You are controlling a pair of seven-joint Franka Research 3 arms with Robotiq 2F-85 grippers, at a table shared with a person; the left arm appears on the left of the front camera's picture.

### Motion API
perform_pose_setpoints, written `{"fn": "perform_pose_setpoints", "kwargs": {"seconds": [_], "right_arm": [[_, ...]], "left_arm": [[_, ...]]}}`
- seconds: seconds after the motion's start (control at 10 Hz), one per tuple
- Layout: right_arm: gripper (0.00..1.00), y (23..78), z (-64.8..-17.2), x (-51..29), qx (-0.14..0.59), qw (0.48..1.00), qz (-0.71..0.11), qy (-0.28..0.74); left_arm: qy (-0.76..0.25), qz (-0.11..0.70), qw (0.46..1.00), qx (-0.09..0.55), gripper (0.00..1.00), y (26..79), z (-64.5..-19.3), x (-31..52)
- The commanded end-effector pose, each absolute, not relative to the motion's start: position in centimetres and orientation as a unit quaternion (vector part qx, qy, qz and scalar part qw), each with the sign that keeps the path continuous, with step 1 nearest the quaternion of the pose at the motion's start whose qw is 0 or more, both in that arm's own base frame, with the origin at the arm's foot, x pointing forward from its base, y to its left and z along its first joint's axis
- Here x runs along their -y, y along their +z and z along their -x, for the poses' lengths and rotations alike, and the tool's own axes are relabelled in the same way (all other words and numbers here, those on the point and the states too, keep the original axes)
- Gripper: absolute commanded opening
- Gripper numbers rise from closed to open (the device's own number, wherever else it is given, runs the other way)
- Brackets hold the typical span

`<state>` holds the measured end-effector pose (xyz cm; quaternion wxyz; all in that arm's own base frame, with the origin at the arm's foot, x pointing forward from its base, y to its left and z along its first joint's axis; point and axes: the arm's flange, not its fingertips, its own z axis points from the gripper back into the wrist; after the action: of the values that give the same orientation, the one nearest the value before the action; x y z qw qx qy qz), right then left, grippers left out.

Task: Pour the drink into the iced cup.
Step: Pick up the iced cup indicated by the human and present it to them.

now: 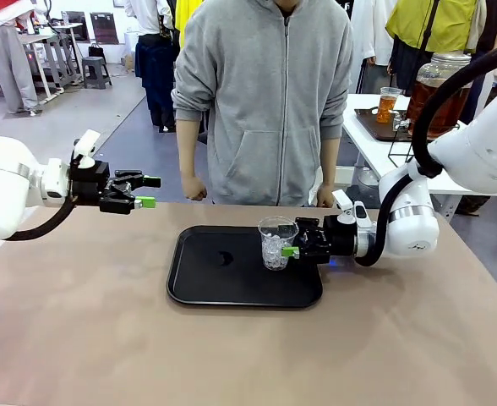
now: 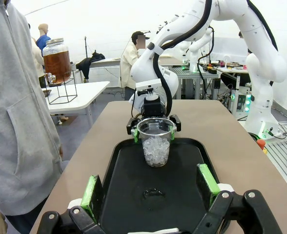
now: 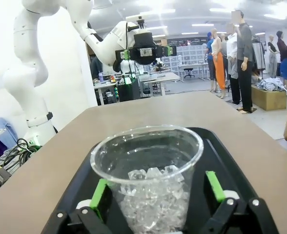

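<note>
The iced cup (image 1: 277, 244) is set upright on the tray (image 1: 199, 288), between the fingers of the wide-open right tool (image 1: 287, 243), ungripped. The left tool (image 1: 148, 192), also wide, is held well apart. The drink (image 2: 57, 63) is kept on another surface (image 2: 91, 91) beyond.

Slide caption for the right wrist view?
Open right gripper straddling the iced cup on the black tray, left gripper open beyond.

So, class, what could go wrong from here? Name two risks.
The right gripper, jaws open, straddles the clear plastic cup of ice on the black tray; a hard squeeze might buckle or tip it.
The amber drink sits in a round glass jar on a separate white table; carrying the cup there risks spills.
</note>
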<state>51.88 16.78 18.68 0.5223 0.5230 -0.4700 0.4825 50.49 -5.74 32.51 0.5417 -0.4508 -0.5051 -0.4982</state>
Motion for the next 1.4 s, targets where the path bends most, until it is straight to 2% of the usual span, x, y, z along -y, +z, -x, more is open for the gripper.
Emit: {"fn": "perform_pose_setpoints", "kwargs": {"seconds": [0.0,0.7,0.8,0.9,1.3], "right_arm": [[1.00,19.0,-51.6,-17.5,0.457,0.525,-0.532,0.482],[1.00,18.7,-50.9,-19.3,0.439,0.528,-0.521,0.507],[0.92,18.8,-51.0,-19.3,0.432,0.536,-0.519,0.507],[0.76,19.0,-50.9,-19.2,0.441,0.529,-0.518,0.507],[0.76,19.5,-50.9,-18.9,0.445,0.523,-0.533,0.495]], "left_arm": [[-0.497,0.451,0.547,0.501,1.00,32.8,-50.4,5.9],[-0.497,0.451,0.547,0.501,1.00,32.8,-50.4,5.9],[-0.497,0.451,0.547,0.501,1.00,32.8,-50.4,5.9],[-0.497,0.451,0.547,0.501,1.00,32.8,-50.4,5.9],[-0.497,0.451,0.547,0.501,1.00,32.8,-50.4,5.9]]}}
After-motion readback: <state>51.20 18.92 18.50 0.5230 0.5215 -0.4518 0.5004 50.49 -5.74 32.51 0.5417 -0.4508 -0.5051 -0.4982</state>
